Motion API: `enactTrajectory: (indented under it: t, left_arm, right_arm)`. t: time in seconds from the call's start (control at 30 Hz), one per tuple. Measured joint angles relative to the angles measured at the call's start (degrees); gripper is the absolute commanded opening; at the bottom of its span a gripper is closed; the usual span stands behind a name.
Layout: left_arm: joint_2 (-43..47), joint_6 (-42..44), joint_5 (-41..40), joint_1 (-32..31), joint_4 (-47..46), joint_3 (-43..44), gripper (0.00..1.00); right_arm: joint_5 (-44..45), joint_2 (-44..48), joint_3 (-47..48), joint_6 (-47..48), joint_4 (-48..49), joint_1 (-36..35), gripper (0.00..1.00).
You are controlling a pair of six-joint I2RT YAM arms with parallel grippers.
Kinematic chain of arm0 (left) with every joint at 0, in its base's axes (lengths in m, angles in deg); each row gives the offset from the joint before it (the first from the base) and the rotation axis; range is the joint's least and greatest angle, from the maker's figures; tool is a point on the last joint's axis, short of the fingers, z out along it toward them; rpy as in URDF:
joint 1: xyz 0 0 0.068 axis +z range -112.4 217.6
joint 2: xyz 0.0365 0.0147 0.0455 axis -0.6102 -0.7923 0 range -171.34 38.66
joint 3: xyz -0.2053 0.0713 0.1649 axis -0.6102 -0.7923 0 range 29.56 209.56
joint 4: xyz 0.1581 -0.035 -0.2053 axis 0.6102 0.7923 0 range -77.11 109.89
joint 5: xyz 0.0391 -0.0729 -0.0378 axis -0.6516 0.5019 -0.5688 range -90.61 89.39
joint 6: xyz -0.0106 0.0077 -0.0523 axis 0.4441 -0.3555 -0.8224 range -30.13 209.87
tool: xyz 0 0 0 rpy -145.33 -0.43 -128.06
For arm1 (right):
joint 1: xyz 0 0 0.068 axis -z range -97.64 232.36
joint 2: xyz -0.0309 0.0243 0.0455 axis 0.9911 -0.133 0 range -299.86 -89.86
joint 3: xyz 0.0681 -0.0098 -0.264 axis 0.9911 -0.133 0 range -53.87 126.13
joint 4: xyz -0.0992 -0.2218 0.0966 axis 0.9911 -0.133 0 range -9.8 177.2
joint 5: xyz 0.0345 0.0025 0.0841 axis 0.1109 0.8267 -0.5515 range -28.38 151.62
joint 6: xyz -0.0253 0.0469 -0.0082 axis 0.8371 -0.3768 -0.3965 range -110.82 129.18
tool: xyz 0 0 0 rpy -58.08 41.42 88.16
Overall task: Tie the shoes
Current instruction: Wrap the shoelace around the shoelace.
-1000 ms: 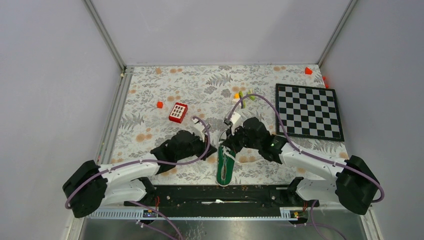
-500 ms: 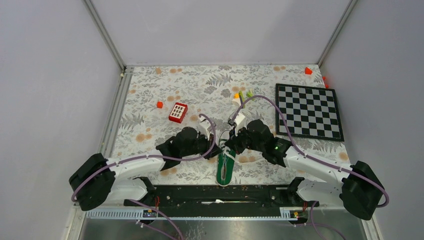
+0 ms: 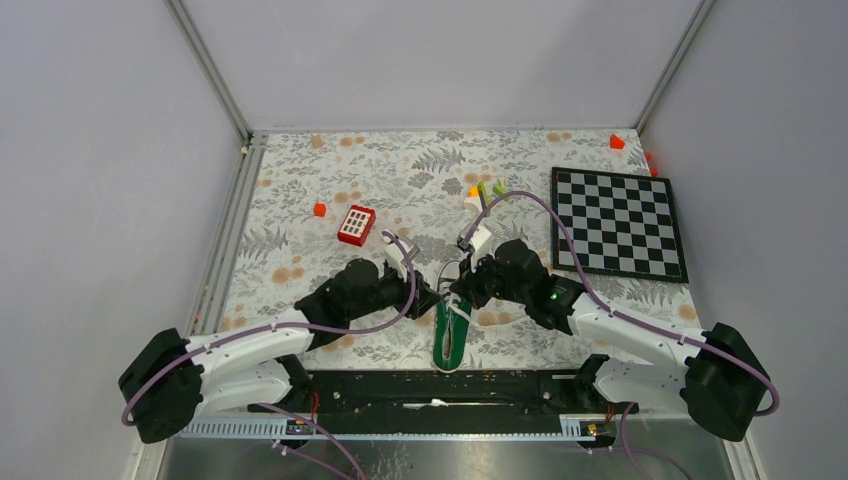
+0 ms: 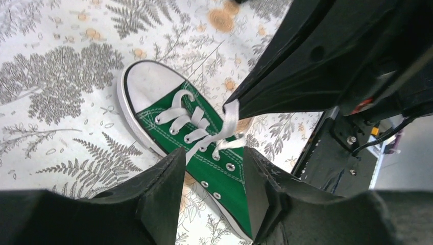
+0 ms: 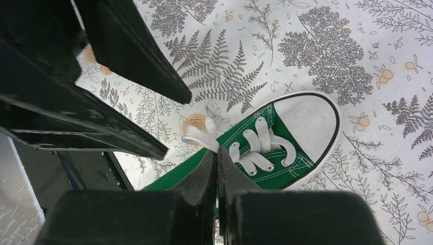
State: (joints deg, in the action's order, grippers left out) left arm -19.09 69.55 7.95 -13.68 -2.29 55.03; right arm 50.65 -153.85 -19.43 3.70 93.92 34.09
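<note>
The green shoe [image 3: 449, 345] with a white toe cap lies near the front rail, toe pointing away. In the left wrist view my left gripper [image 4: 212, 159] hovers open just above the shoe [image 4: 231, 190] by its eyelets, nothing between the fingers. My right gripper [image 5: 216, 151] is shut on a white lace [image 5: 197, 136], which runs up from the shoe [image 5: 291, 122]. The left wrist view shows that lace [image 4: 230, 113] hanging bent from the right gripper's tip. From above, the left gripper [image 3: 428, 298] and right gripper [image 3: 458, 292] sit close together over the shoe's front.
A red-and-white keypad block [image 3: 356, 224] and a small red cube [image 3: 319, 209] lie at the back left. A chessboard [image 3: 617, 222] is on the right. Small orange and green pieces [image 3: 485, 190] lie behind the grippers. The black rail [image 3: 440, 385] runs along the near edge.
My left arm shifted toward the shoe, then drew back a little, and its jaws now stand apart. The right gripper stayed shut on the lace, hardly moving.
</note>
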Motion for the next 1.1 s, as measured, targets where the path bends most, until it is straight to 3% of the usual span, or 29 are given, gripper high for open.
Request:
enactTrajectory:
  t: [0.27,0.37,0.47,0.5,0.87,1.1]
  left_arm:
    - [-6.1,-2.3,0.1,0.0,-5.7,0.0,0.41]
    - [-8.1,-2.7,0.6,0.0,-7.9,0.0,0.28]
    - [-10.8,-3.6,1.3,0.0,-8.6,0.3,0.04]
    - [-11.7,-3.7,1.5,0.0,-8.4,0.6,0.00]
    - [-9.4,-6.4,2.4,0.0,-3.0,2.6,0.00]
    - [-4.1,-6.7,0.8,0.0,6.6,2.6,0.00]
  right_arm:
    - [0.0,0.0,0.0,-0.2,0.0,0.0,0.00]
    - [0.0,0.0,0.0,-0.2,0.0,0.0,0.00]
    - [0.0,0.0,0.0,-0.2,0.0,0.0,0.00]
    - [0.0,0.0,0.0,-0.2,0.0,0.0,0.00]
    - [0.5,0.0,0.0,-0.3,0.0,0.0,0.00]
    - [1.0,0.0,0.0,-0.4,0.0,0.0,0.00]
